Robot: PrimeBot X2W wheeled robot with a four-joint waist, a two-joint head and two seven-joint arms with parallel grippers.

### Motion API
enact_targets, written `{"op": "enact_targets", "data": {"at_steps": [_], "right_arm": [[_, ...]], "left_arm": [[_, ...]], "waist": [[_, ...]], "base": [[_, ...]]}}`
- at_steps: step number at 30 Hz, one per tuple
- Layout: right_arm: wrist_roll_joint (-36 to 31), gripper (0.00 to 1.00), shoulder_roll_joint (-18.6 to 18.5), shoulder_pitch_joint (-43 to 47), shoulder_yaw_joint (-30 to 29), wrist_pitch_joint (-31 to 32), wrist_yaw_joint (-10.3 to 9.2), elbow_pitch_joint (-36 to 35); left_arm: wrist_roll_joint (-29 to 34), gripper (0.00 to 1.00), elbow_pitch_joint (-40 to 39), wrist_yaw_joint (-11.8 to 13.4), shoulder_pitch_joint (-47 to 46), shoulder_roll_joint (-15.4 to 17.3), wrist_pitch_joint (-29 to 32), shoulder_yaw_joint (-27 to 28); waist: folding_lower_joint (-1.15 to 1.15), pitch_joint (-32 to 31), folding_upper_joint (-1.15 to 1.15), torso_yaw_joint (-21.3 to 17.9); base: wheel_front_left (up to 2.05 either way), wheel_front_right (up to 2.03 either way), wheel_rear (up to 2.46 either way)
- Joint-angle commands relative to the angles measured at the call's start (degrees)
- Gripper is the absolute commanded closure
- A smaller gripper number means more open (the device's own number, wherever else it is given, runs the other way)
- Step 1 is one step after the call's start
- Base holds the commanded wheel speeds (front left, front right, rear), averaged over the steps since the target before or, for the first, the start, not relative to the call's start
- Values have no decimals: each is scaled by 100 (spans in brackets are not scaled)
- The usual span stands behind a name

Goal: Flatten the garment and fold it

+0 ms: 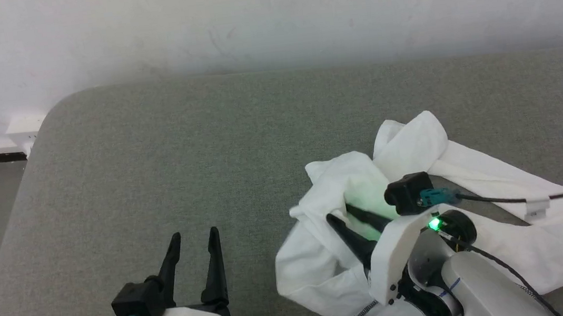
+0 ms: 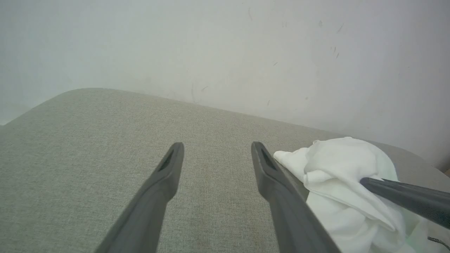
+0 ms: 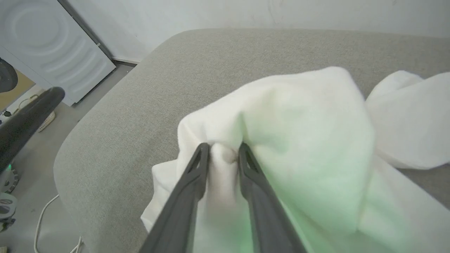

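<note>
Pinching fold of crumpled garment (image 1: 473, 168) w/ R claw (image 3: 223, 147), by near edge of tabletop (image 1: 154, 156), right of ctr. Holding L claw (image 1: 195, 234) spread wide, also by near edge, apart from cloth.

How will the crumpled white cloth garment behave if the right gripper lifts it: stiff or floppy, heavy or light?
Probably floppy: the white cloth garment lies in soft crumpled folds on the grey padded surface, so it would likely hang down. Likely light, as thin folds stand up unsupported. It might slip, since the right gripper pinches just a small fold.
</note>
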Motion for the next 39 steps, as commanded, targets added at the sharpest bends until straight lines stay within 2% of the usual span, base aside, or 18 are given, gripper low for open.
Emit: {"op": "enact_targets", "data": {"at_steps": [1,7,12,18,21,27,34,35,36,39], "right_arm": [[-100,0,-5,-27,8,-260,12,31],[-452,0,-243,294,-69,-1518,12,-439],[-954,0,-468,681,-728,-2023,12,-1144],[-1446,0,-500,1499,-1838,-1748,12,-2193],[-1601,0,-421,1972,-2178,-1443,12,-2700],[-1731,0,-281,2636,-2459,-990,12,-3360],[-1670,0,-116,2772,-2464,-881,12,-3553],[-1660,0,-100,2772,-2459,-876,12,-3545],[-1632,0,-84,2768,-2459,-884,12,-3540],[-1621,0,-57,2747,-2471,-898,12,-3511]], "left_arm": [[26,0,13,7,-73,13,-37,-24],[-2,0,65,47,-16,36,10,-53],[21,0,50,37,-16,113,120,-109],[64,0,71,-126,-60,136,537,-434],[24,0,189,-272,-85,125,1016,-689],[-72,0,473,-556,-230,191,2272,-1289],[-158,0,684,-694,-496,508,3469,-1787],[-245,35,662,-710,-518,539,3613,-1854],[-298,100,592,-721,-558,590,3666,-1903],[-317,100,357,-735,-715,808,3631,-1961]], "waist": [[0,15,0,9],[0,2,0,-156],[0,-38,0,-428],[0,-129,0,-632],[0,-175,0,-700],[0,-175,0,-863],[0,-79,0,-996],[0,-74,0,-1006],[0,-65,0,-1014],[0,-50,0,-1020]], "base": [[0,0,0],[0,0,0],[0,0,0],[0,0,0],[0,0,0],[0,0,0],[0,0,0],[0,0,0],[0,0,0],[0,0,0]]}}
